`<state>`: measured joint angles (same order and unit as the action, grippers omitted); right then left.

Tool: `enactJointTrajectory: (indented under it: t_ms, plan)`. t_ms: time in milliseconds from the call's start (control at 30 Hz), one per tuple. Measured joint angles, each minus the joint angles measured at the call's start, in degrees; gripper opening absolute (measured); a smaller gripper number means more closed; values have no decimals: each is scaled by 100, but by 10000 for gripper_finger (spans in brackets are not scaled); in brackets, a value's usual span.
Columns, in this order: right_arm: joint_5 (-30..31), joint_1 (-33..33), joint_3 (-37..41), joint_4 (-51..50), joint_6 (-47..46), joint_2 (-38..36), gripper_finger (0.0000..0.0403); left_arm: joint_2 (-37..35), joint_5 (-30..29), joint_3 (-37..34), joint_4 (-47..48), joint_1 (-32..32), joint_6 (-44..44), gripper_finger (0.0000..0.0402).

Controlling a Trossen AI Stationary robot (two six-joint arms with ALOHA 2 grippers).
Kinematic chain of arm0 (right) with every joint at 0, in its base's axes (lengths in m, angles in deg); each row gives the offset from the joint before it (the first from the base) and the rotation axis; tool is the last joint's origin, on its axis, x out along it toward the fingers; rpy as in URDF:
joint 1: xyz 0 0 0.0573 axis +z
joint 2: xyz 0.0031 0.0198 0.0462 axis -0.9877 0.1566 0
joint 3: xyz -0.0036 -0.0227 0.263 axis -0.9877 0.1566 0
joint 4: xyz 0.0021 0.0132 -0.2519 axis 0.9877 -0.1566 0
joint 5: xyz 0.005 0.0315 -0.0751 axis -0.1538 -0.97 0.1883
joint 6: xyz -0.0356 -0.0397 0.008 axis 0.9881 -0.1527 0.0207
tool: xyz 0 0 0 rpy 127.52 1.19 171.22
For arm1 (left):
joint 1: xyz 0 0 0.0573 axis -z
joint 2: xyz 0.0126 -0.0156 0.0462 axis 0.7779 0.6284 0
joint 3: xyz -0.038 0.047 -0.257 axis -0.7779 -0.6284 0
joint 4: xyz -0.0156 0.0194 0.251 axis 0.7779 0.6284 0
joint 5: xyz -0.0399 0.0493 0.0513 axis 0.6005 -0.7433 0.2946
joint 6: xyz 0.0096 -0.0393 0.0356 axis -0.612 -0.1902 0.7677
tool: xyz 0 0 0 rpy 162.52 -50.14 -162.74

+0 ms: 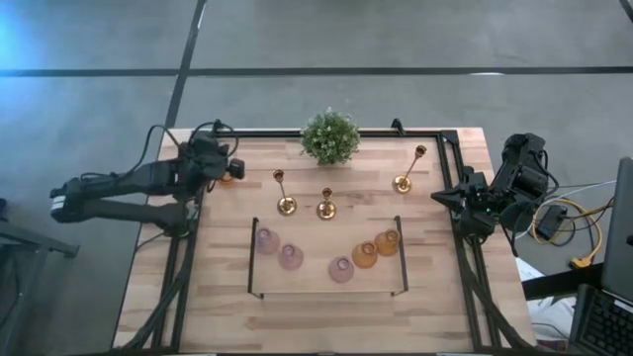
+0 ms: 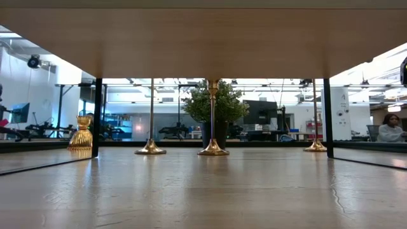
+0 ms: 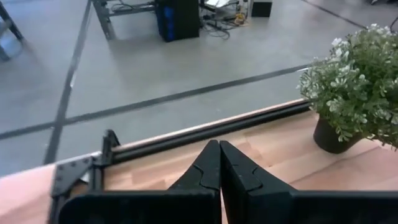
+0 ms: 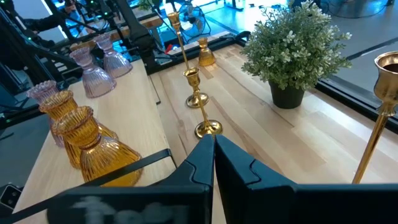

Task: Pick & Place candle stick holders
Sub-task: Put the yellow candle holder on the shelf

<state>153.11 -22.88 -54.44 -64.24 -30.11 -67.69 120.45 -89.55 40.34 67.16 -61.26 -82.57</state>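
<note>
The wooden bench [image 1: 326, 297] carries three gold brass candlesticks in a loose row behind a raised wooden shelf on black metal legs: the left candlestick [image 1: 285, 203] and the middle candlestick [image 1: 326, 208] stand near each other, and the right candlestick [image 1: 406, 180] stands well apart from them, near the bench's right rail. On top of the shelf five small ribbed glass cups form a shallow arc: three pink cups [image 1: 289, 257] on the left and centre, and two amber cups [image 1: 376, 249] just beside each other to the right. A third amber cup [image 1: 227, 174] stands off the shelf at the bench's far left corner, close by the left gripper [image 1: 220, 163], which hovers there with its jaws pressed fully together and nothing between them; the left wrist view shows the two dark fingers [image 3: 205, 174] meeting over the bench edge. The right gripper [image 1: 442, 196] sits at the right edge of the bench, near the right candlestick, its jaws likewise closed tight and empty. A bushy green potted plant [image 1: 330, 136] stands at the middle of the bench's far edge, behind the candlesticks. In the low view, a person [image 2: 389, 127] sits at a desk in the room beyond
</note>
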Motion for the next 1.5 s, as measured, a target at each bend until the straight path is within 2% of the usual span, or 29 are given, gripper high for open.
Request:
enactJointTrajectory:
  t_ms: [167, 633, 1200, 1333, 1500]
  plan:
    - [0, 0, 0, 1, 0, 0, 8, -131, 184, -527, -248, 0, -304, 0]
    - [0, 0, 0, 1, 0, 0, 8, -120, 925, -1338, -249, 0, -1541, 0]
    - [0, 0, 0, 1, 0, 0, 8, -118, 1109, -2458, -325, 118, -3149, 0]
    - [0, 0, 0, 1, 0, 0, 8, -90, 1012, -2686, -501, 118, -3258, 0]
    - [0, 0, 0, -1, 0, 0, 8, -70, 824, -2709, -547, 118, -2988, 12]
